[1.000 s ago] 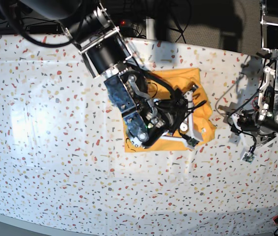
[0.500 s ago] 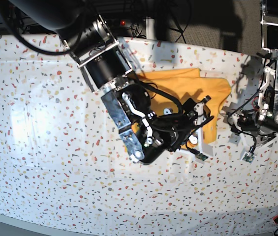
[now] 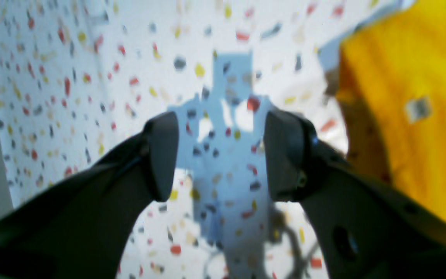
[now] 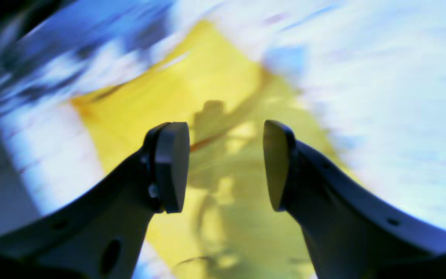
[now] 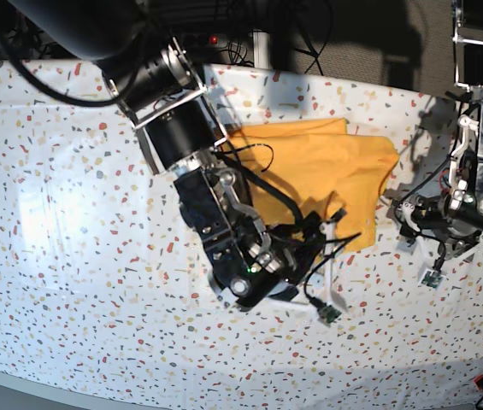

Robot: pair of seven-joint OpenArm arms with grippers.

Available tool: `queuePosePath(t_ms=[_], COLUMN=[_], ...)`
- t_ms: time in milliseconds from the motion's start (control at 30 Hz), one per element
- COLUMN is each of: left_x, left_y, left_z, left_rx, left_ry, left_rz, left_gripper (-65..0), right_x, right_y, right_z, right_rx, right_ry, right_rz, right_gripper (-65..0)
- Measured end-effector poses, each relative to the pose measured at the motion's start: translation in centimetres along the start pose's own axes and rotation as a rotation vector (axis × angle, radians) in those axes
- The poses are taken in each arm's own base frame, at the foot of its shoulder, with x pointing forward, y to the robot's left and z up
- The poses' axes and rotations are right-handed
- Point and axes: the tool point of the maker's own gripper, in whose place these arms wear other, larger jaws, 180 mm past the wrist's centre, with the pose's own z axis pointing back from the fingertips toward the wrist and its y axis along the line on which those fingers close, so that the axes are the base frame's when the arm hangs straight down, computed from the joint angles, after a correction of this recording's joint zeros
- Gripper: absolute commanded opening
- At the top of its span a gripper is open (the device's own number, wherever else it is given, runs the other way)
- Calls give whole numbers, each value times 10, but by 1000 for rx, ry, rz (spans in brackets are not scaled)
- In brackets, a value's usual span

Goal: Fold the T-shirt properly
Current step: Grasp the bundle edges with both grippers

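your right pincer (image 4: 226, 166) has pulled back off the t-shirt (image 5: 326, 171), released and empty; left pincer (image 3: 221, 155) still hangs released above the desk (image 5: 70, 213).

Right arm (image 5: 215, 205) overhangs T-shirt (image 5: 326, 166); tabletop (image 5: 70, 256) bare.

left hand (image 3: 221, 155): fingers apart | right hand (image 4: 226, 166): fingers apart

The T-shirt (image 5: 326, 166) is soft matt orange-yellow cloth, the table cover (image 5: 70, 256) a smooth speckled sheet, the right gripper (image 4: 225, 166) matt dark plastic
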Motion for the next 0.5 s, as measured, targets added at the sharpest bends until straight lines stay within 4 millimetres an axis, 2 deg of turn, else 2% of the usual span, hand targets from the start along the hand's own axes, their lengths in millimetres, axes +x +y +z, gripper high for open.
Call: queuePosePath(t_ms=[67, 100, 233, 300, 400, 467, 500], left_x=[5, 6, 12, 11, 11, 12, 13], left_y=[1, 2, 4, 4, 4, 2, -1], left_z=[0, 0, 1, 1, 1, 1, 1], left_rx=[1, 3, 7, 7, 10, -1, -19], left_ry=[-20, -22, -33, -33, -32, -35, -41], left_rz=[0, 0, 0, 0, -1, 6, 18], left_gripper=[-306, -306, -306, -306, -306, -306, -306], right_x=[4, 2, -8, -5, 10, 11, 11], right_y=[-33, -42, -56, -48, -19, -20, -28], right_z=[7, 10, 17, 20, 27, 26, 25], right_rx=[-109, -126, -103, -6, 183, 167, 122], right_ry=[-42, -49, -57, -98, -180, -180, -186], right_rz=[-28, -59, -175, -264, -212, -198, -183], right_gripper=[-340, -340, -340, -340, -340, -340, -340])
